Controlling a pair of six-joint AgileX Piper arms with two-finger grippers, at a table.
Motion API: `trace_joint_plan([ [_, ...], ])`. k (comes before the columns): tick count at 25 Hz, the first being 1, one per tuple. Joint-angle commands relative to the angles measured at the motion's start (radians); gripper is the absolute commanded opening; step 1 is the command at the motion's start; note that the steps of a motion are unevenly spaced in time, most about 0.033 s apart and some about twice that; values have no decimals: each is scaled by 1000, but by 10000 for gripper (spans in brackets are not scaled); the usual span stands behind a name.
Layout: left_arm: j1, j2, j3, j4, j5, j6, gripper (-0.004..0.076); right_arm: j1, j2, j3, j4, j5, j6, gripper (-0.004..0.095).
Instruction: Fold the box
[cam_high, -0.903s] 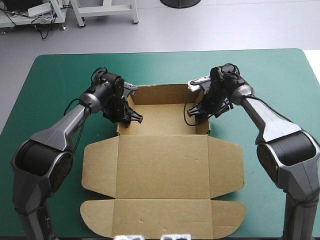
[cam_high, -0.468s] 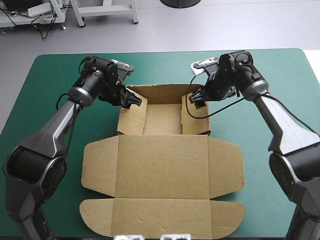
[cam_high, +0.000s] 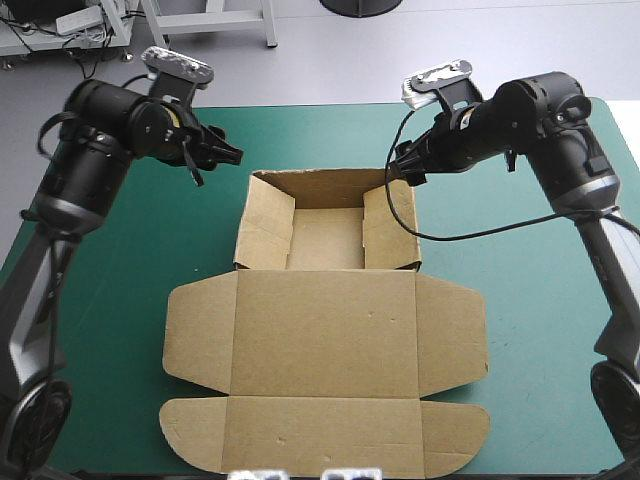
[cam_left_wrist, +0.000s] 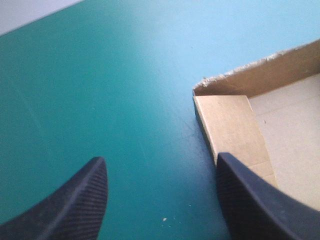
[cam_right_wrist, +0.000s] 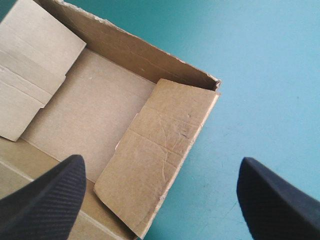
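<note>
High view: the brown box sits mid-table on the teal-green cover. Its far half is raised into an open tray, and its lid lies flat toward the near edge with its flaps spread. The left gripper hangs over bare cover just outside the tray's far left corner. The right gripper hovers well above the far right corner.

Both claws are spread wide and hold nothing (each wrist view shows the black fingers well apart, with cover and board between them).

The right wrist view shows the right inner flap leaning into the tray rather than standing flush against its wall. The left inner flap looks much the same, though little of it shows.

I judge the wall-raising step to be largely done, with the tucking unfinished. The next move likely calls for the right gripper alone to come down inside its corner and press its flap firmly outward and down, without dragging the tray across the cover.
</note>
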Motion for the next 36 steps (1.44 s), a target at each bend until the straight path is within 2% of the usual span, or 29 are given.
trace_joint_plan([
  [1, -5, -145, -18, 53, 44, -7, 459, -8, -62, -30, 16, 7, -18, 770],
  [6, -5, -316, 108, 60, 44, -5, 459, -8, -58, -17, 14, 5, -18, 770],
  [13, -5, -572, 487, 135, 44, -17, 459, -8, -53, 61, 20, 5, -18, 766],
  [15, -5, -640, 612, 183, 44, -56, 459, -8, -44, 81, 22, 5, -18, 766],
  [19, -5, -819, 834, 250, -25, -184, 459, -8, 14, 110, 37, 5, 1, 764],
  [24, -5, -958, 909, 216, 9, -229, 459, -8, 158, 110, 70, 5, 32, 757],
  [29, -5, -996, 909, 197, 44, -229, 458, -8, 254, 111, 77, 5, 76, 674],
  [33, -5, -1007, 909, 170, 44, -229, 458, -8, 331, 111, 80, 5, 85, 531],
  [35, -5, -1007, 909, 173, 44, -229, 458, -8, 345, 111, 71, 5, 50, 302],
  [36, -5, -1007, 909, 175, 44, -229, 458, -8, 345, 111, 59, 5, 13, 117],
])
